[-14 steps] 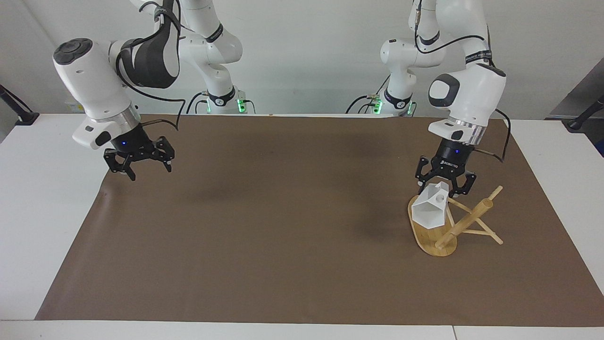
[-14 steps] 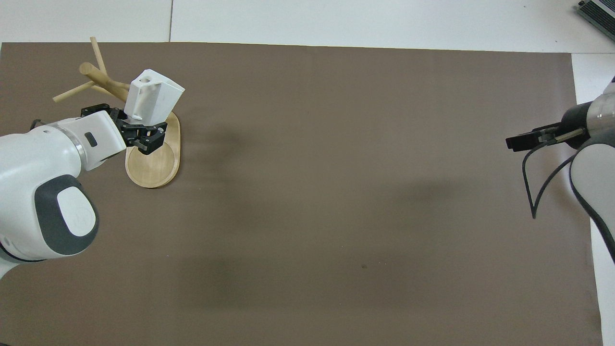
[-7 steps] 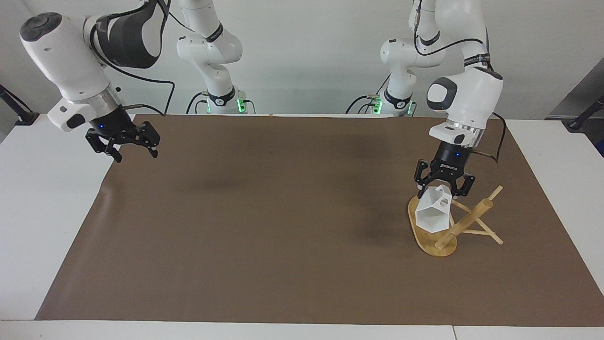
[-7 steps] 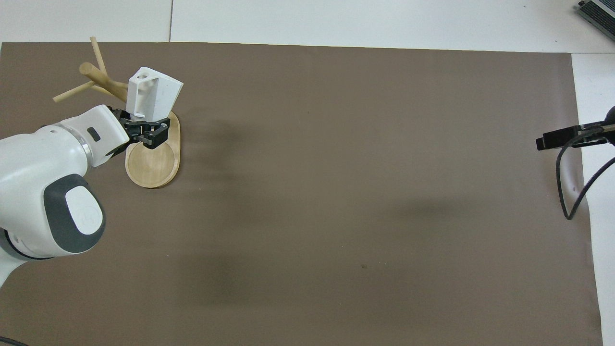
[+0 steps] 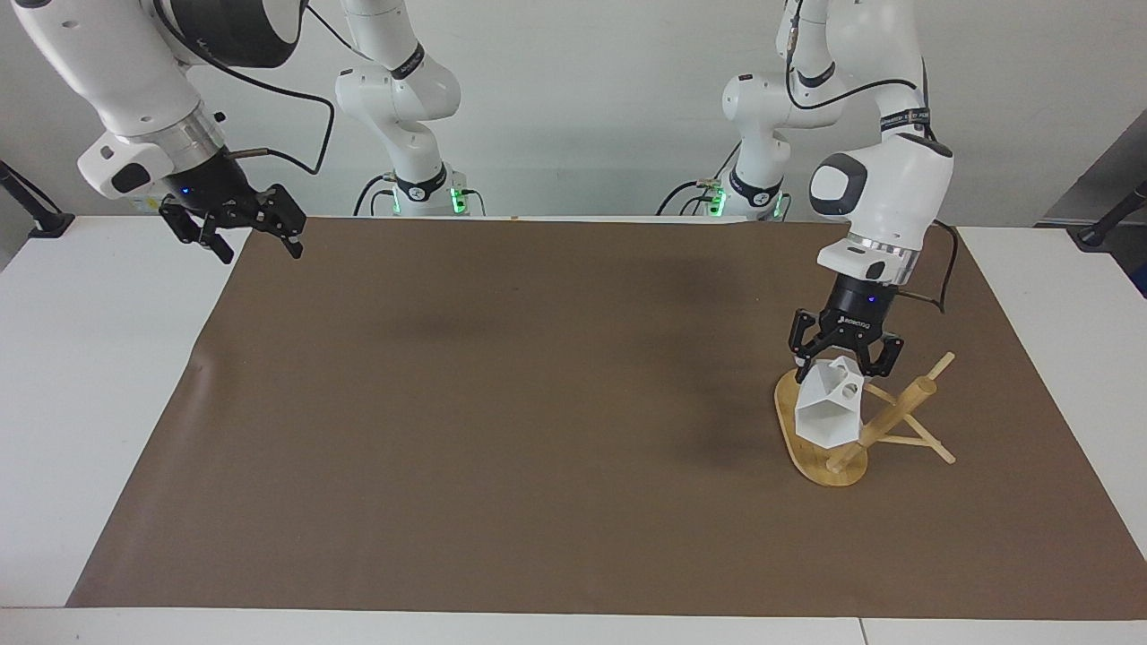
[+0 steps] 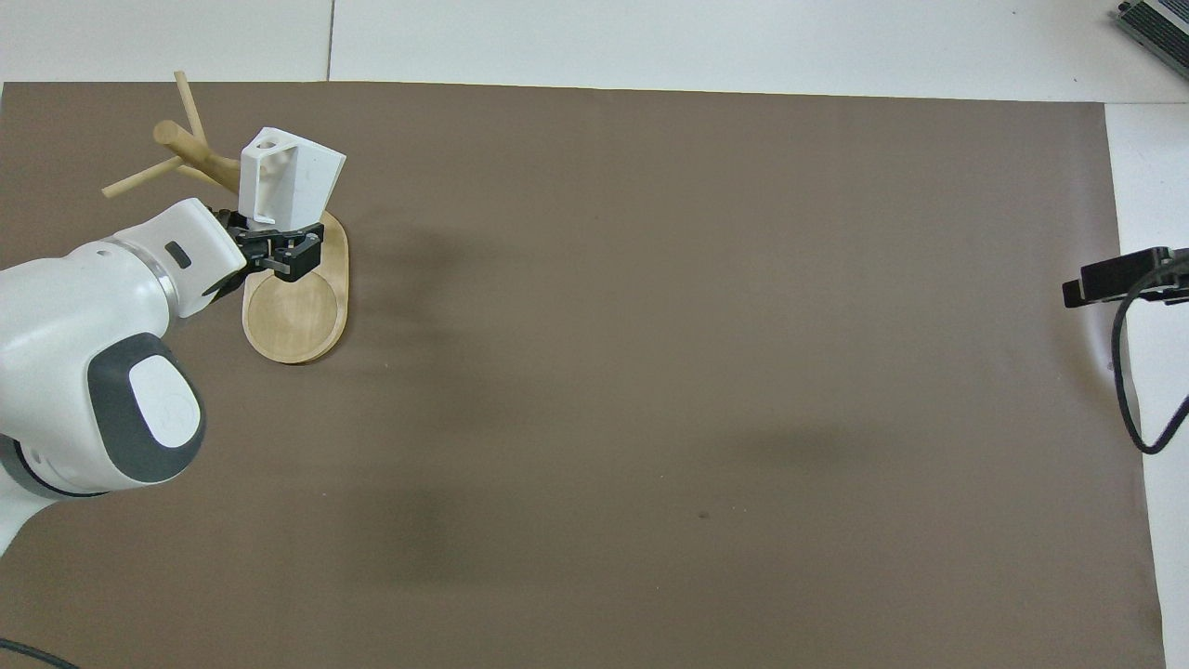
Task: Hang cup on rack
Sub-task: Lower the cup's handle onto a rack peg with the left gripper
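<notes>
1. Facing view: the left gripper (image 5: pixel 844 356) is clamped on the white cup (image 5: pixel 831 411) at its upper edge and holds it tilted over the rack (image 5: pixel 847 430), at the left arm's end of the brown mat (image 5: pixel 502 421).
2. The cup's handle hole points toward the rack's slanted post; whether a peg has entered it I cannot tell. The cup hides part of the rack's oval base.
3. The right gripper (image 5: pixel 240 235) hangs with its fingers spread wide and holding nothing, over the mat's corner at the right arm's end, waiting.
4. Overhead view: the cup (image 6: pixel 288 178) sits over the farther part of the rack's base (image 6: pixel 297 311), with the pegs poking out just beside it.
5. The left gripper (image 6: pixel 275 249) comes in over the base. Only a dark edge of the right gripper (image 6: pixel 1119 277) shows.
</notes>
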Action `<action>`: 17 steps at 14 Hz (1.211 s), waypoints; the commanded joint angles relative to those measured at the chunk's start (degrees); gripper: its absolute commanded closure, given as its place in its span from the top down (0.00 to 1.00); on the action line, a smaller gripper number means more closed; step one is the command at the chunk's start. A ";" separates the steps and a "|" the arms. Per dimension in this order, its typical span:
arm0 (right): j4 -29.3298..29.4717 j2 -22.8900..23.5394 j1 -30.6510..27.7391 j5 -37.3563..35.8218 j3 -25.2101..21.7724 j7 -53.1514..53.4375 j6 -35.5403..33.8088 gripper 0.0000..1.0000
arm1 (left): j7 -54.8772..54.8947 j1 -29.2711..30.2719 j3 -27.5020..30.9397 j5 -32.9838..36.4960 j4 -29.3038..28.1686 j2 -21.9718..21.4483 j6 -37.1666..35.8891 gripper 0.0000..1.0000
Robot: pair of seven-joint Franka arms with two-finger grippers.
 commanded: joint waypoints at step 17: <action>-12.83 -5.58 0.01 -1.53 0.34 5.07 13.11 1.00 | -11.26 2.16 0.51 0.41 0.37 -0.79 -6.80 0.00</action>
